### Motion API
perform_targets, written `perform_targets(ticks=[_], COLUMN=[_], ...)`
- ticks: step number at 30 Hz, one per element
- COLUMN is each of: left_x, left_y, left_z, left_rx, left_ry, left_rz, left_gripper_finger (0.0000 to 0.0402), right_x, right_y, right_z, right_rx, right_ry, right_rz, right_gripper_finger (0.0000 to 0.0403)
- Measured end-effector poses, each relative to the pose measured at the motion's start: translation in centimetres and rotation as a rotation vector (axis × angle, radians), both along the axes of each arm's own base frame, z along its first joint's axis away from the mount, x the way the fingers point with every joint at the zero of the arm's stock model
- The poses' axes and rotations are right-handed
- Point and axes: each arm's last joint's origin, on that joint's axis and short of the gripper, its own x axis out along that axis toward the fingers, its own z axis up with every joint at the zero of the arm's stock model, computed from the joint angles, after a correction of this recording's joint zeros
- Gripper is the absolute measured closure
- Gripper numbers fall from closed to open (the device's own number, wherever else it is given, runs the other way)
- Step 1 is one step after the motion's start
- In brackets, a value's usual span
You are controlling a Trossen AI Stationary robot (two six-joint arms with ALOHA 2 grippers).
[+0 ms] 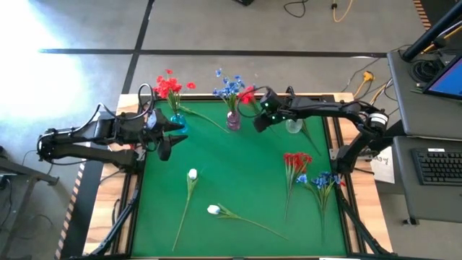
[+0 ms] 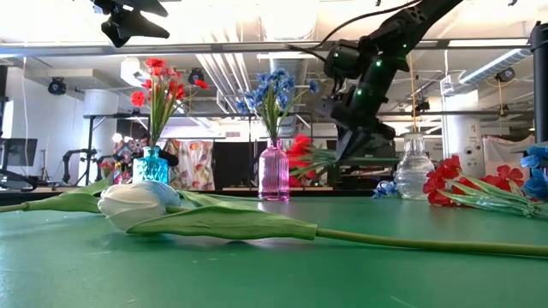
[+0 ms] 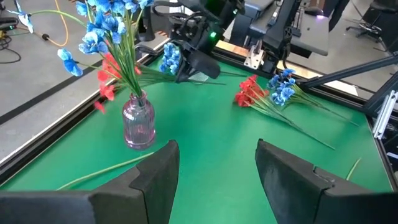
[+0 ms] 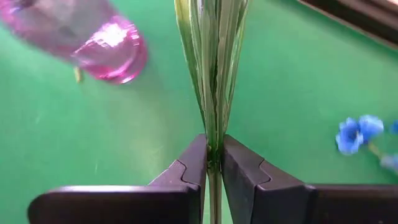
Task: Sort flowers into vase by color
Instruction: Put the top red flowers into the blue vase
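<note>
Green felt-topped table [image 1: 238, 180] on a concrete floor, open workshop room behind with ceiling pipes and lit benches.

Three vases along the far edge: blue vase [image 1: 177, 123] at left with red blooms [image 1: 169, 87]; pink vase [image 1: 233, 120] in the middle with blue blooms [image 1: 228, 86]; clear vase [image 1: 294, 126] to the right, no blooms visible in it.

Right gripper [image 1: 258, 123] hangs above the table between the pink and clear vases. Fingers [image 4: 239, 171] pinched together on a bundle of thin green stems [image 4: 212, 56]; this is a red flower [image 2: 300, 154] carried roughly level, bloom toward the pink vase.

Left gripper [image 1: 170, 137] waits off the table at the left, just near of the blue vase. Its fingers [image 3: 158, 171] stand apart, nothing between them.

Loose on the felt: a red flower bunch [image 1: 296, 162] and a blue flower bunch [image 1: 323, 180] side by side at right; two white tulips, one [image 1: 192, 175] left of centre, the other [image 1: 214, 210] nearer the front edge.
</note>
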Motion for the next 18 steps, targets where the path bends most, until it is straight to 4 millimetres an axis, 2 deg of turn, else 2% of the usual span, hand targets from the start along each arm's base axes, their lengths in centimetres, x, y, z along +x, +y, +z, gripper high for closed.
perform_targets(ticks=[4, 9, 18], left_x=[0.0, 0.0, 0.0], left_y=[0.0, 0.0, 0.0], left_z=[0.0, 0.0, 0.0], left_rx=[-0.001, -0.001, 0.000], left_ry=[0.000, 0.000, 0.001], left_rz=[0.000, 0.000, -0.001], left_gripper_finger=[0.0203, 0.0203, 0.0203], right_x=[0.4, 1.0, 0.7], right_y=[1.0, 2.9, 6.5], right_z=[-0.3, -0.6, -1.3], right_rx=[0.045, 0.061, 0.130], right_ry=[-0.021, -0.013, 0.145], right_rz=[-0.050, -0.010, 0.062], right_gripper_finger=[0.0369, 0.0369, 0.0369])
